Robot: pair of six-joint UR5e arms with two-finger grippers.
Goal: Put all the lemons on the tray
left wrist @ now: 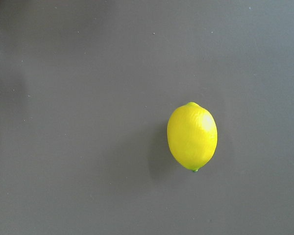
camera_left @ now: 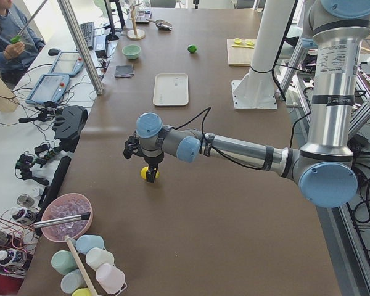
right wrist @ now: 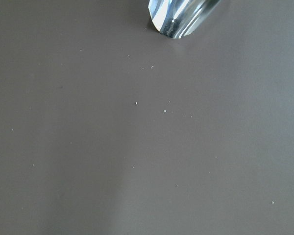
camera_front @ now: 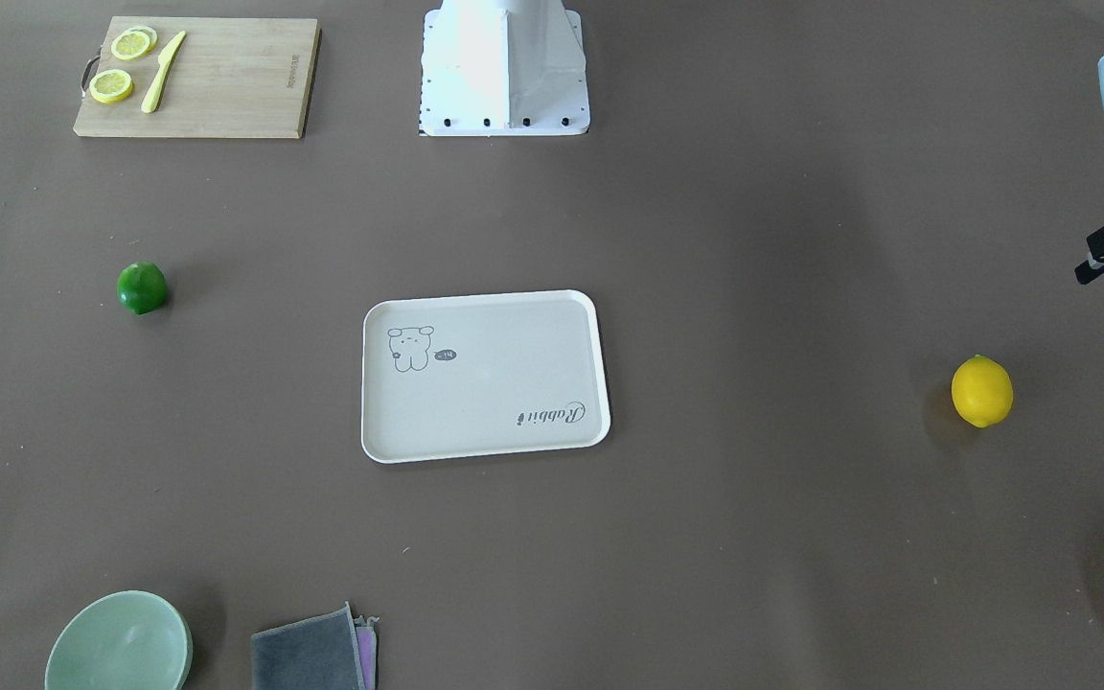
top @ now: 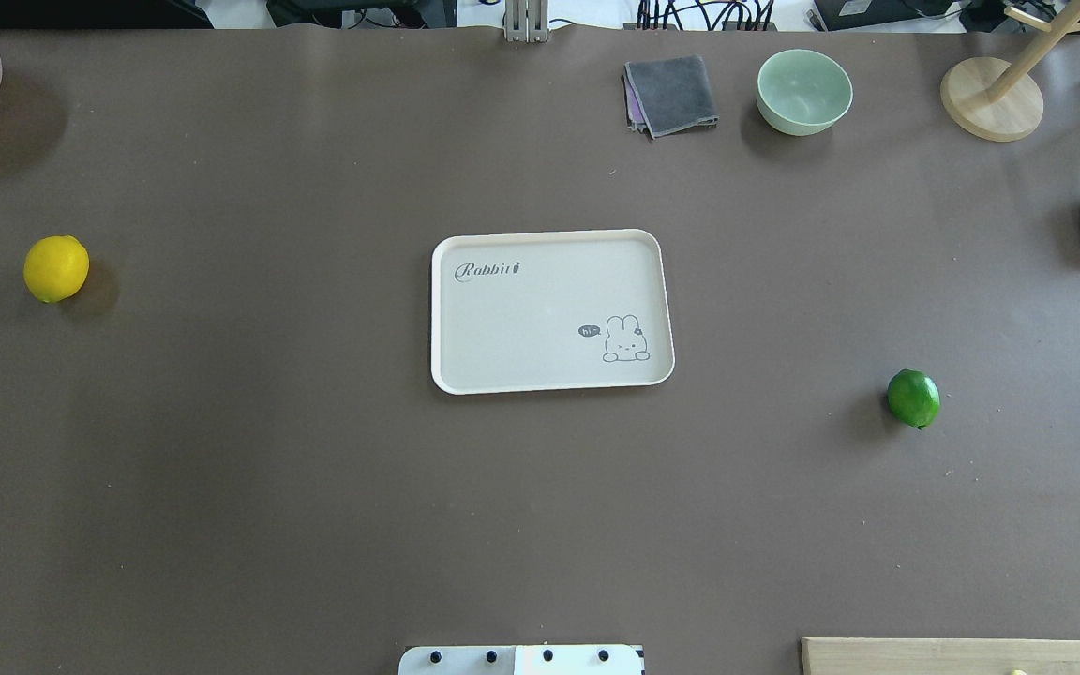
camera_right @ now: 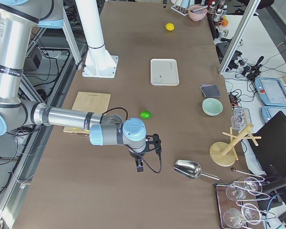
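Left gripper near yellow lemon, jaws open; centre, pinch across narrow waist, lift, carry to tray; right gripper likewise open

Tray, overhead view: "Rabbit" script is printed at 10 o'clock; "hi" is read in speech bubble at 4 o'clock.

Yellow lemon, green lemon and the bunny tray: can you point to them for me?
yellow lemon (top: 56, 269): overhead view, middle of its peel.
green lemon (top: 913, 398): overhead view, middle of its shiny skin.
tray (top: 540, 309): overhead view, bare middle of its floor.
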